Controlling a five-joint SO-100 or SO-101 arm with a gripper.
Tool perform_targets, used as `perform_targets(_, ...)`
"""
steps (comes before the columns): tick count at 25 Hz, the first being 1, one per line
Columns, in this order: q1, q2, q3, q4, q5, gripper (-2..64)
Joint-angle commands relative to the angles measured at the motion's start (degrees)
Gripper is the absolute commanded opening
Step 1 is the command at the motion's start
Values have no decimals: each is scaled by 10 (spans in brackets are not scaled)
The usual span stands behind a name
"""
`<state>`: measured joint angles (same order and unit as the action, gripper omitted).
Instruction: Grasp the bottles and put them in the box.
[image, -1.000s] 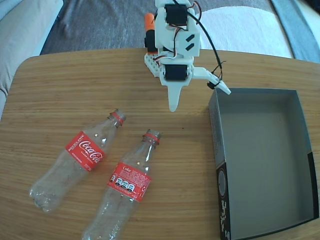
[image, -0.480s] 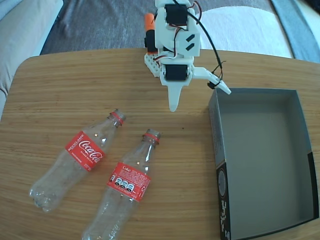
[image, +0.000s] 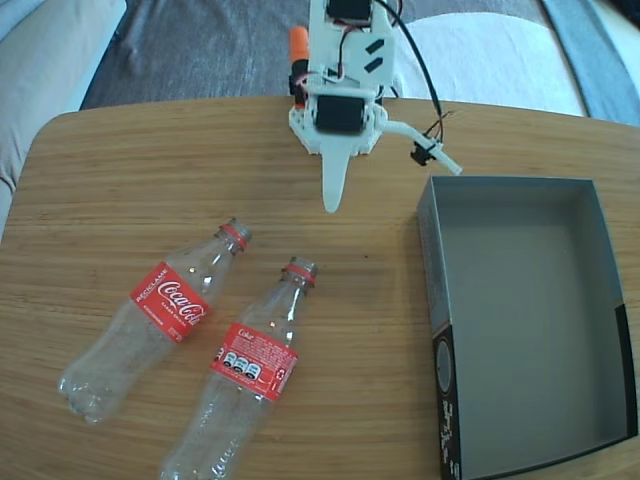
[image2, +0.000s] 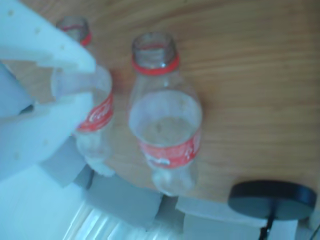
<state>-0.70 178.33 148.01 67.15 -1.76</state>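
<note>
Two bottles (image: 200, 345) are lying side by side near the counter's (image: 100, 190) front edge, the box (image: 440, 300) is sitting at its right edge, and the hand (image: 385, 180) is hanging spread above the far edge.

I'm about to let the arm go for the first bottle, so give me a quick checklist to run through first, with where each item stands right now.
1. Bottles reachable: both bottles lie on the table, the near bottle and the far bottle, apart from each other. Ok.
2. Box ready: nothing inside it, open side up. Ok.
3. Gripper free: holds nothing, jaws spread. Ok.
4. Gripper over a bottle: it hangs above bare table, short of both necks. Not ok.
5. Path to box: no clutter between bottles and box. Ok.
6. Caps: both mouths are open; contents cannot tell.
</note>
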Motion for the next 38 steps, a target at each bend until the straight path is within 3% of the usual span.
perform_targets(1,3,-6,-58,-4,-3,0)
perform_targets(7,4,-142,-163,5,3,0)
perform_targets(14,0,-396,-396,79,28,0)
perform_targets(21,-56,-539,-503,139,21,1)
perform_targets(29,-203,-606,-606,207,-192,2)
perform_targets(35,-219,-717,-697,256,-341,3)
perform_targets(38,-216,-760,-725,263,-403,45)
